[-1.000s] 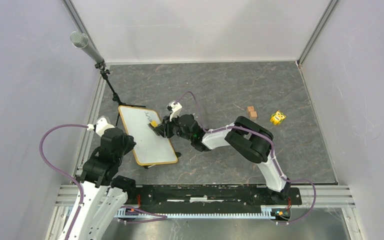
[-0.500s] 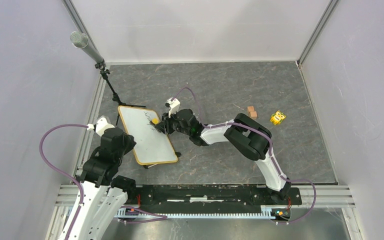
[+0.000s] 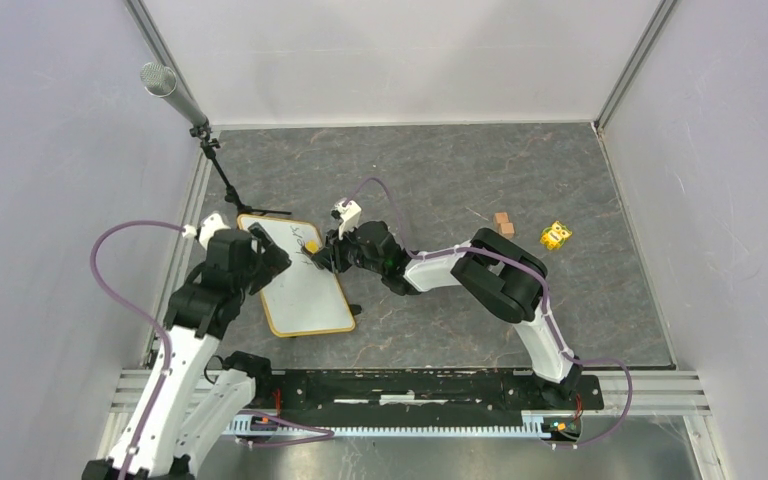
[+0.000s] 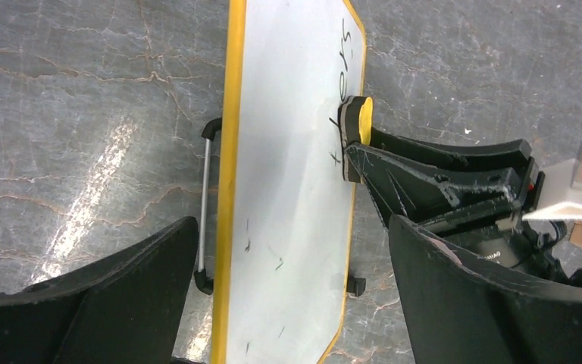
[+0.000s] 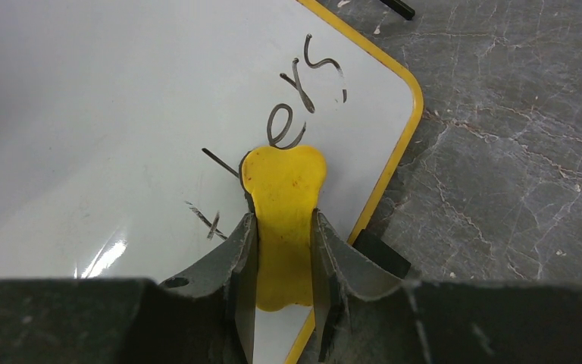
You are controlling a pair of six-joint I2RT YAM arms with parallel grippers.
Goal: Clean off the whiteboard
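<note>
The whiteboard (image 3: 305, 290), white with a yellow frame and black feet, lies on the table left of centre. Black marker writing (image 5: 303, 95) remains near its far right corner, with faint stray marks lower down (image 4: 276, 262). My right gripper (image 5: 284, 220) is shut on a yellow eraser (image 5: 284, 182) whose tip presses on the whiteboard (image 5: 83, 114) just below the letters. From above the eraser (image 3: 312, 246) sits at the board's right edge, by the right gripper (image 3: 323, 254). My left gripper (image 4: 292, 227) hangs open over the whiteboard (image 4: 288, 152), a finger on each side, touching nothing.
A microphone on a black stand (image 3: 175, 95) rises at the far left, its foot just behind the board. Two small wooden blocks (image 3: 504, 224) and a yellow toy (image 3: 555, 235) lie at the right. Walls close in the table on three sides.
My left gripper has opened wide and stayed in much the same spot. The right gripper with the eraser has stayed almost in place.
</note>
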